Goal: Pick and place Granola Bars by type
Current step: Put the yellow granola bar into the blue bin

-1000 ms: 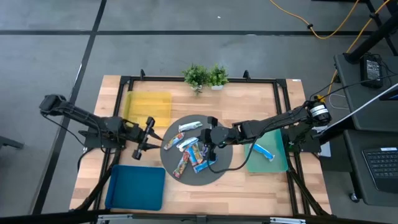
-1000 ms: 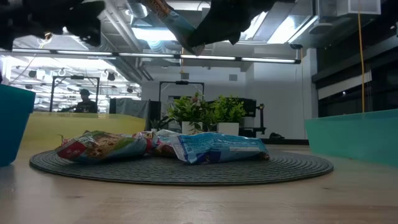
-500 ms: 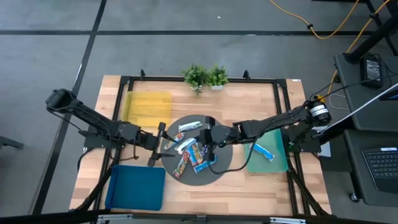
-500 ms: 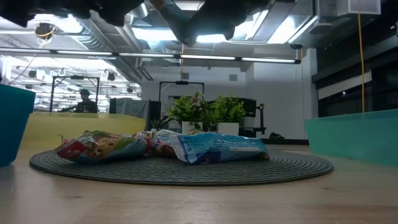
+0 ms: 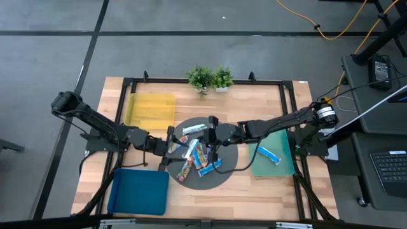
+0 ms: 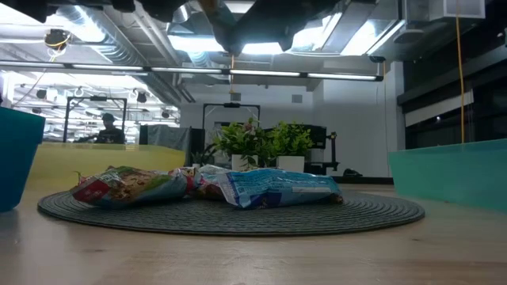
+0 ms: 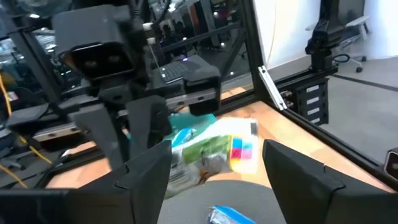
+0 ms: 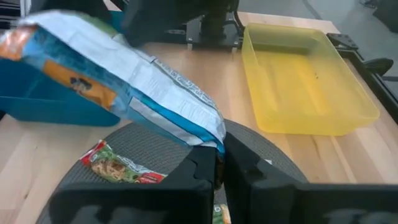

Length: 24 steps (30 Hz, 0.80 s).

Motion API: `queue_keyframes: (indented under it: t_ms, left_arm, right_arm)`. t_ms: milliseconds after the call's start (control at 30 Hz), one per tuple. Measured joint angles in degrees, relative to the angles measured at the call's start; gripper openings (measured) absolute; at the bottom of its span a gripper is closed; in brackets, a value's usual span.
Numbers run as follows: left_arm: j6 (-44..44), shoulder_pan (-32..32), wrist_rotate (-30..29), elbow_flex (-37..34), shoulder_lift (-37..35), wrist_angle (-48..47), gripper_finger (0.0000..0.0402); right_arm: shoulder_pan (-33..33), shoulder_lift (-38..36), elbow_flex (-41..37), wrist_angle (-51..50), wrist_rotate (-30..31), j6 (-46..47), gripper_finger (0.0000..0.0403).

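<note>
Several granola bars (image 5: pixel 194 166) in blue, silver and multicoloured wrappers lie on a round grey mat (image 5: pixel 229 166). My right gripper (image 5: pixel 210 135) hangs over the mat, shut on a white, blue and orange bar (image 8: pixel 124 81). That bar points toward the table's left. My left gripper (image 5: pixel 167 148) stands open and level over the mat's left part, facing the right one. In the left wrist view its fingers (image 7: pixel 292 177) flank the held bar's free end (image 7: pixel 217 152); no touch shows. One blue bar (image 5: pixel 268 152) lies in the green tray (image 5: pixel 283 166). My right gripper pinches one end of the bar's wrapper (image 8: pixel 210 132) between its two fingers. The fingers come from the table's right, slanting down, and lie along the bar. The bar sticks out ahead of them toward the left gripper, lifted clear above the mat.
A yellow tray (image 5: pixel 151 109) lies at the far left and a blue tray (image 5: pixel 138 191) at the near left. Two small potted plants (image 5: pixel 210 78) stand at the far edge. A black frame (image 5: pixel 287 102) rims the wooden table.
My left gripper has gone toward the table's right edge, from beside the mat to over its left part, up to the held bar, and has rolled a little. My right gripper has kept its hold; the bar's free end now shows a little higher in the low view.
</note>
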Motion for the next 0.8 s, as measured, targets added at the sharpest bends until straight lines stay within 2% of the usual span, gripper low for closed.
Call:
queue_keyframes:
  t_ms: [200, 400, 667, 800]
  left_arm:
    - [0.0, -0.5, -0.3, 0.2, 0.0, 0.4, 0.0211]
    - [0.1, -0.4, -0.5, 0.2, 0.0, 0.4, 0.0174]
    - [0.1, -0.4, -1.5, 0.2, 0.0, -0.6, 0.0143]
    - [0.1, -0.4, -1.8, 0.2, 0.0, -0.7, 0.0118]
  right_arm:
    - [-0.1, 0.0, 0.0, 0.0, 0.1, 0.0, 0.004]
    - [-0.1, 0.0, 0.0, 1.8, 0.1, 0.0, 0.0015]
    - [-0.1, 0.0, 0.0, 4.4, 0.1, -1.3, 0.003]
    - [-0.1, 0.0, 0.0, 4.5, 0.1, -1.2, 0.0018]
